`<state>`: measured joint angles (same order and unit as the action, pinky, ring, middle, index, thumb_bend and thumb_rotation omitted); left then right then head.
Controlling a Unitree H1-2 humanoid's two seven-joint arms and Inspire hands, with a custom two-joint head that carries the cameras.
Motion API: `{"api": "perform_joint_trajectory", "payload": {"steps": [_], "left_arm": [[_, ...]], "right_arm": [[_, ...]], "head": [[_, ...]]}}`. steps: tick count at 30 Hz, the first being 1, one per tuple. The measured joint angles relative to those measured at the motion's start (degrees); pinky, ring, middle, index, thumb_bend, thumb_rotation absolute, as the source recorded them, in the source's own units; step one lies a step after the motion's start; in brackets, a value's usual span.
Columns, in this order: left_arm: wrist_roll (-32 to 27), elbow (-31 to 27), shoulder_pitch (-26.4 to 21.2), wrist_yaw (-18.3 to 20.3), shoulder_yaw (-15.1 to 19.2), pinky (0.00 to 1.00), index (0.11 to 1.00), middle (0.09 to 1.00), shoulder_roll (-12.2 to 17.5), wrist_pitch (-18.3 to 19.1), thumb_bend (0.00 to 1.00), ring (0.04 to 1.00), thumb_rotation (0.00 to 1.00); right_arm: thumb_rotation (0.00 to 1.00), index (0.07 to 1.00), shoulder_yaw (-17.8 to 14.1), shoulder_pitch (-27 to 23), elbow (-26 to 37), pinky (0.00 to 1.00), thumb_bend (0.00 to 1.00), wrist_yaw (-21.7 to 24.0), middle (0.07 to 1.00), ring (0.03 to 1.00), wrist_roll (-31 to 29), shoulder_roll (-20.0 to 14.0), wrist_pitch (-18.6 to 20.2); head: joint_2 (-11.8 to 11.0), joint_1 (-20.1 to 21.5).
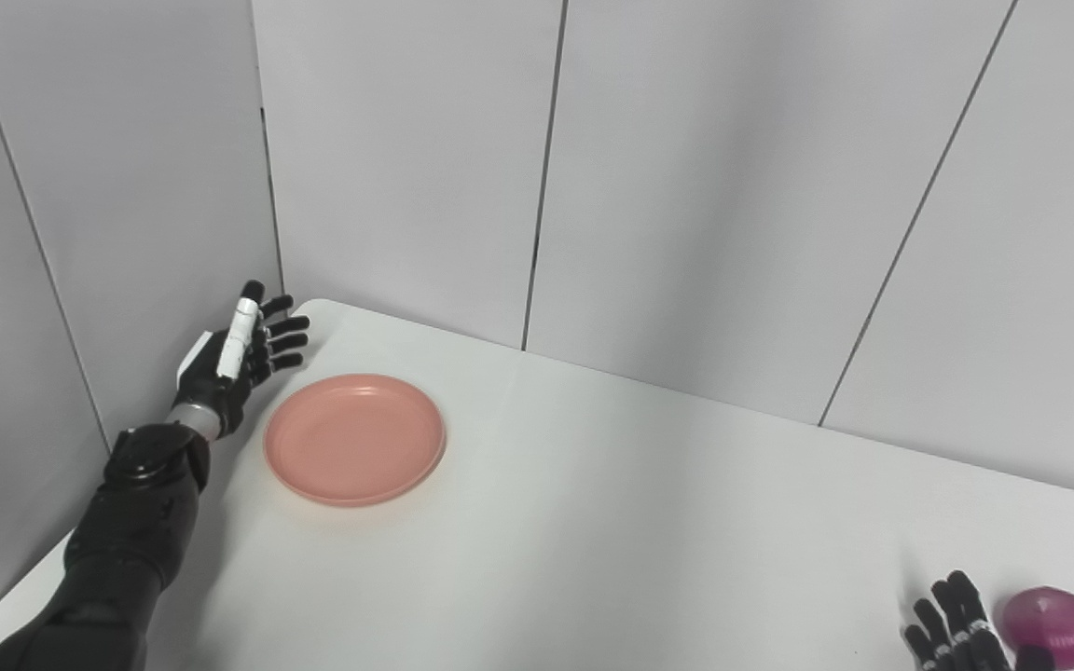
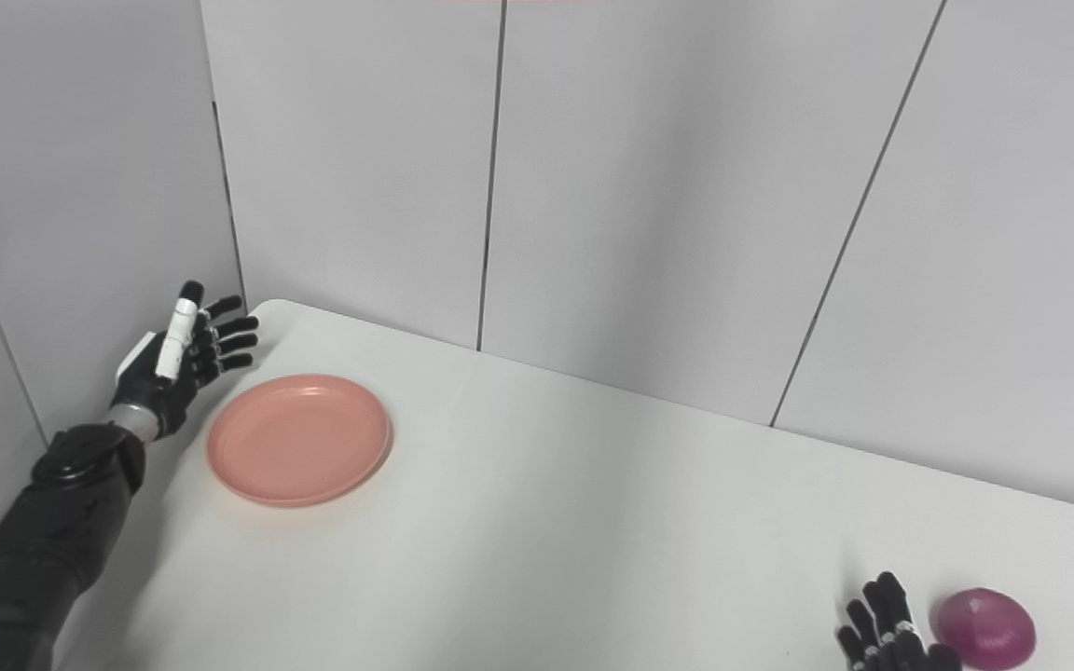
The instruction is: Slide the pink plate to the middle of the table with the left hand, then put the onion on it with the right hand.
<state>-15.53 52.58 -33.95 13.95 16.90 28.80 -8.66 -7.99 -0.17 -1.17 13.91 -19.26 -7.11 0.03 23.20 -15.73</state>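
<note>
Left hand [image 1: 237, 359] spread wide, empty, just beside pink plate [image 1: 354, 439] on bench [image 1: 612, 522]. Right hand [image 1: 956, 629] splayed, empty, beside onion [image 1: 1054, 627].

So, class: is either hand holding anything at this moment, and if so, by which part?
Nothing is held. The left hand is open beside the pink plate, not gripping it. The right hand sits next to the onion, fingers apart, with no grasp.

right robot hand [image 1: 956, 624] cropped at bottom edge
</note>
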Motion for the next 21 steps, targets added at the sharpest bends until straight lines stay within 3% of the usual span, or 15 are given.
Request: {"api": "perform_joint_trajectory", "payload": {"steps": [5, 21], "left_arm": [[-0.6, -3.7, 2.8, 0.9, -0.2, 0.77, 0.835, 0.800, -0.6, 0.8, 1.00, 0.782, 0.95], [-0.6, -15.7, 7.9, 0.1, -1.2, 0.77, 0.849, 0.797, -2.7, 8.6, 0.96, 0.780, 1.00]], "right_arm": [[1.00, 1.000, 0.0, 0.0, 0.0, 1.00, 0.75, 0.0, 1.000, 1.000, 0.0, 0.0, 0.0], [1.00, 1.000, 0.0, 0.1, 0.2, 1.00, 0.76, -0.1, 1.000, 1.000, 0.1, 0.0, 0.0]], "head": [[0.1, 0.2], [0.7, 0.5]]}}
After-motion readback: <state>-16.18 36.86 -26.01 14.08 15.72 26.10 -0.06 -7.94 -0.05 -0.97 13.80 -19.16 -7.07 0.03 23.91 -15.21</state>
